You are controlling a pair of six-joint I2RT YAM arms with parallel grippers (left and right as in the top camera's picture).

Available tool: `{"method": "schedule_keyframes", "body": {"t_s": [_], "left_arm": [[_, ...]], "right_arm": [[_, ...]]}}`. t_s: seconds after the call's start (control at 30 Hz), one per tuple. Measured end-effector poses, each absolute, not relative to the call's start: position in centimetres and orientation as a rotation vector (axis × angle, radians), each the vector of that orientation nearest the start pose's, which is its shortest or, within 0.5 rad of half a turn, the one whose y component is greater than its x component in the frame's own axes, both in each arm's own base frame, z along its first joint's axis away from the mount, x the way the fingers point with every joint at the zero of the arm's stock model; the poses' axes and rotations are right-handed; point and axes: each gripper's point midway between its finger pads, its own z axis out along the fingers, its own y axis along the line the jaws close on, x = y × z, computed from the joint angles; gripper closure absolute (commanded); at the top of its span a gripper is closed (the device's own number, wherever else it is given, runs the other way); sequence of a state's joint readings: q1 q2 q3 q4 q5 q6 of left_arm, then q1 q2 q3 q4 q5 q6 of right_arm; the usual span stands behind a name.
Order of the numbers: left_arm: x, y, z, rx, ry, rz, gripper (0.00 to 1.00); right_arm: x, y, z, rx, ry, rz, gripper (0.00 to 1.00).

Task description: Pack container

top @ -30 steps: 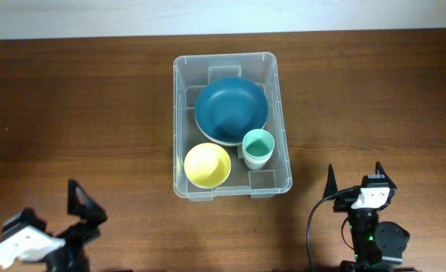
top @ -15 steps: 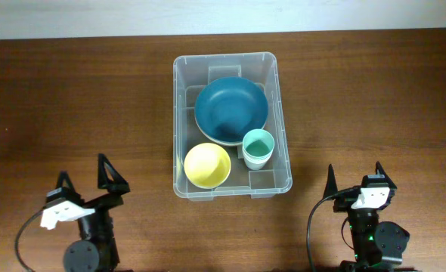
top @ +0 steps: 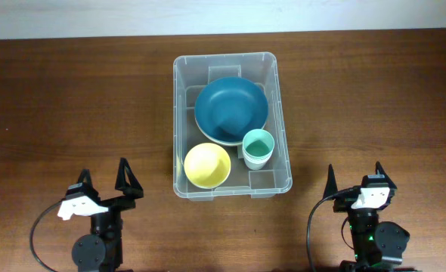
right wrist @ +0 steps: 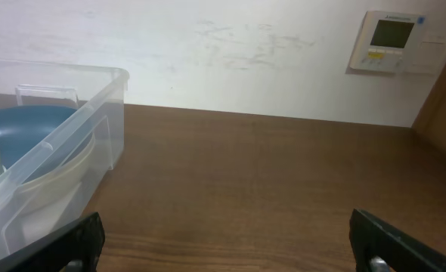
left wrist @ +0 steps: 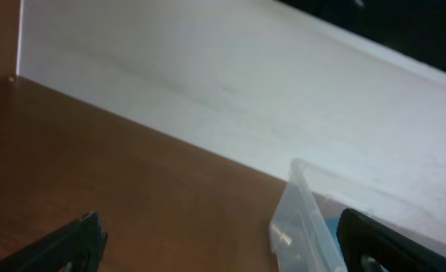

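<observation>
The clear plastic container (top: 179, 113) stands at the table's middle. In it lie a large dark blue bowl (top: 230, 110), a yellow bowl (top: 207, 165) and a mint green cup (top: 257, 147). My left gripper (top: 104, 180) is open and empty at the front left, left of the container. My right gripper (top: 354, 177) is open and empty at the front right. The left wrist view shows the container's corner (left wrist: 298, 219) between my open fingers. The right wrist view shows the container's wall (right wrist: 57, 151) at the left, with the blue bowl (right wrist: 26, 128) inside.
The brown wooden table (top: 72, 98) meets a white wall (top: 208, 15) at the back. A wall thermostat (right wrist: 389, 41) shows in the right wrist view.
My left arm has swung right and forward from the front left corner, its gripper now pointing toward the back wall, left of the container. The right arm has not moved.
</observation>
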State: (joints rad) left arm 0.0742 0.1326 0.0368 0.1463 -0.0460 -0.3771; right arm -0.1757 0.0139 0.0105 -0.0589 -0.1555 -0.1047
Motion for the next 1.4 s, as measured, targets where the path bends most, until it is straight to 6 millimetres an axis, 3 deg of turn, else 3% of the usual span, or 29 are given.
{"method": "schedule_keyframes", "body": {"t_s": [0.37, 0.77, 1.0, 1.17, 1.4], "left_arm": [[25.4, 1.6, 17.2, -0.287, 1.583, -0.188, 0.01], [25.3, 1.4, 16.3, -0.017, 1.643, 0.056, 0.01], [25.3, 1.4, 15.8, 0.018, 1.661, 0.088, 0.01], [24.9, 1.4, 13.1, 0.024, 1.768, 0.088, 0.01], [24.9, 1.4, 13.1, 0.028, 1.768, 0.091, 0.01]], "right_arm": [[24.5, -1.7, 16.1, -0.061, 1.632, -0.088, 0.01], [24.5, -1.7, 16.1, -0.062, 1.632, -0.088, 0.01], [24.5, -1.7, 16.1, -0.061, 1.632, -0.088, 0.01], [24.5, -1.7, 16.1, -0.061, 1.632, -0.088, 0.01], [24.5, -1.7, 16.1, -0.061, 1.632, -0.088, 0.01]]}}
